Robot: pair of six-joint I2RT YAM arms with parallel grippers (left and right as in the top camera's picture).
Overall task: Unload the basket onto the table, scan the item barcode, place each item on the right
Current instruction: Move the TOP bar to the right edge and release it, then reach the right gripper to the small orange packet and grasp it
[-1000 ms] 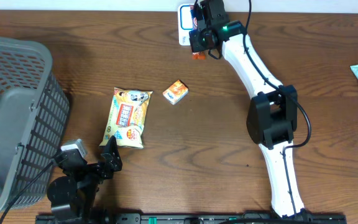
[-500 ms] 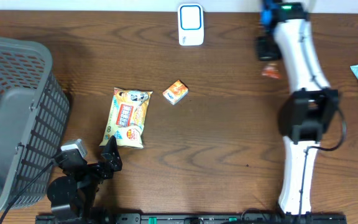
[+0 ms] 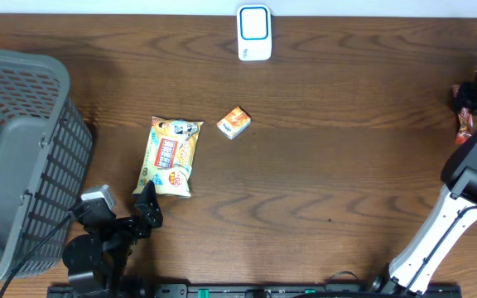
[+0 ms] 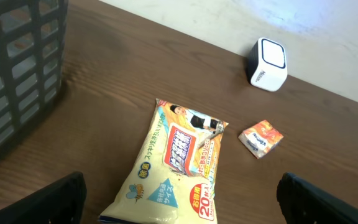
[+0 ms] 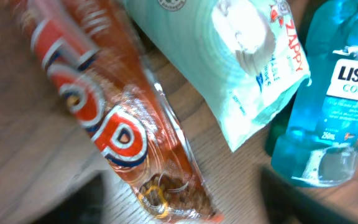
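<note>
Both claws are spread: left claw (image 4: 182, 199) empty; right claw (image 5: 188, 202) gapes around the orange packet (image 5: 117, 124) at the overhead's right edge, beside a mint pouch (image 5: 247, 68) and mouthwash bottle (image 5: 328, 99), probably a pile kept clear of the scanner (image 3: 254, 33).

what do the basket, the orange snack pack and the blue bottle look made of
Basket: matte grey plastic, going by its moulded lattice.
Orange snack pack: glossy plastic film, crinkled, with glints.
Blue bottle: probably clear tinted plastic; light passes through.
</note>
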